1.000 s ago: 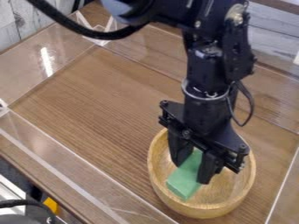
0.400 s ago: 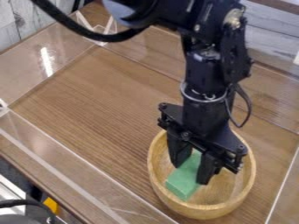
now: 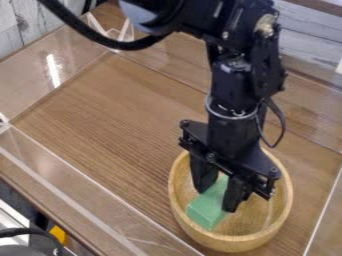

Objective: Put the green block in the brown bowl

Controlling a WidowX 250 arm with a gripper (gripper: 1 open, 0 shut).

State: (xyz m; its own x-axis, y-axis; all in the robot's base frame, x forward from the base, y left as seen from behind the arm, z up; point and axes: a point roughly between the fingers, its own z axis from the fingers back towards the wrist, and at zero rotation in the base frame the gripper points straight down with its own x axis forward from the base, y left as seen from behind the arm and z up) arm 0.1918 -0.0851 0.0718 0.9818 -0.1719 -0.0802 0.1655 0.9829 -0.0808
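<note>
Since the task wants the green block (image 3: 207, 207) in the brown bowl (image 3: 182, 212), the arm's prob parked low over it to drop it off there. Block's inside the bowl rim, slightly tilted afaict, w/ its upper end right at the gripper (image 3: 223, 188) and the rest sticking out below the fingers. Can't tell if the gripper's pinching it or has let go, tbh, bc the fingers hide that end.
</note>
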